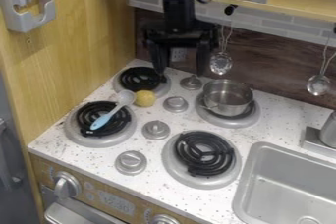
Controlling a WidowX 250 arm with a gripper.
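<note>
White stove top [97, 155] meets a brown wall [263, 73] in the camera view. Over its rear part hangs the gripper [181, 73], fingers spread, grasping nothing. Near it are the pot [227, 98] on one burner [248, 118] and the yellow ball [145, 98]; the spoon [105, 118] lies across another burner [98, 138]. I judge this a stage before grasping; any grasp calls for careful lowering.

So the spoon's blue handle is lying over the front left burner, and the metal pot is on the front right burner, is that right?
Not quite: the metal pot is on the back right burner, as the camera view shows. The spoon's blue handle does lie over the front left burner.
</note>
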